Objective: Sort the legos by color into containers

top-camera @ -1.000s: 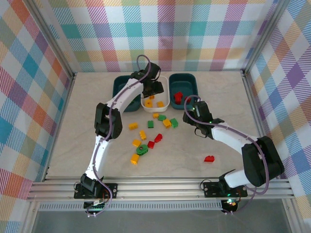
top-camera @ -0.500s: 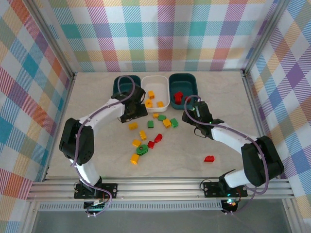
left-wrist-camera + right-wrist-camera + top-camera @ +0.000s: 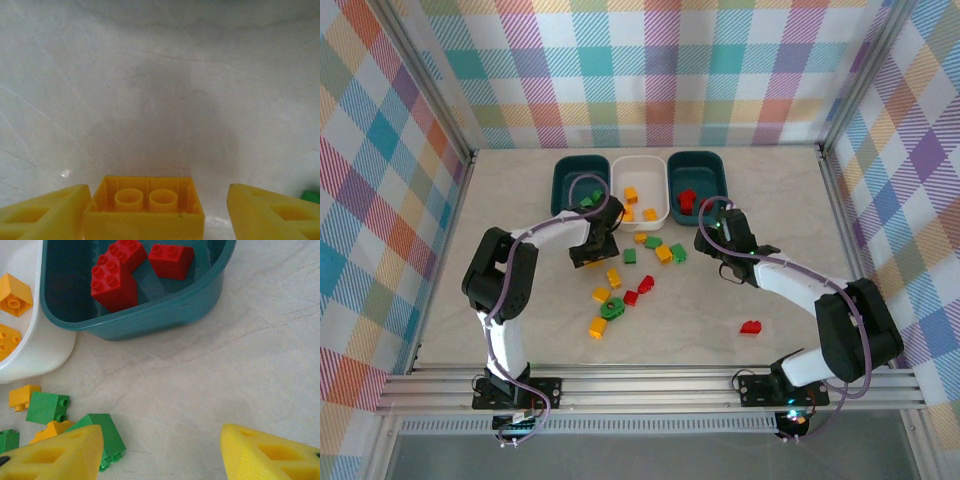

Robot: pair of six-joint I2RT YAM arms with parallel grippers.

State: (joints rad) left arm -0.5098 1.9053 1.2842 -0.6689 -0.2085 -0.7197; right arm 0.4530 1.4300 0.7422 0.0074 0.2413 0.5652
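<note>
Left gripper (image 3: pixel 592 250) back from white tub (image 3: pixel 645 172), straddling yellow brick (image 3: pixel 145 207) (jaws apart)

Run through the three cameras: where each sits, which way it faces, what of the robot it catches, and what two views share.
Top external: above and behind the bases, looking down on the table; left arm and right arm show whole.
Left wrist: on the left arm, facing the tabletop close up; left gripper's fingers either side of a yellow lego.
Right wrist: on the right arm, looking at the teal tub holding red legos; right gripper's fingers at the bottom.
Shared: top external also shows that teal tub.
</note>
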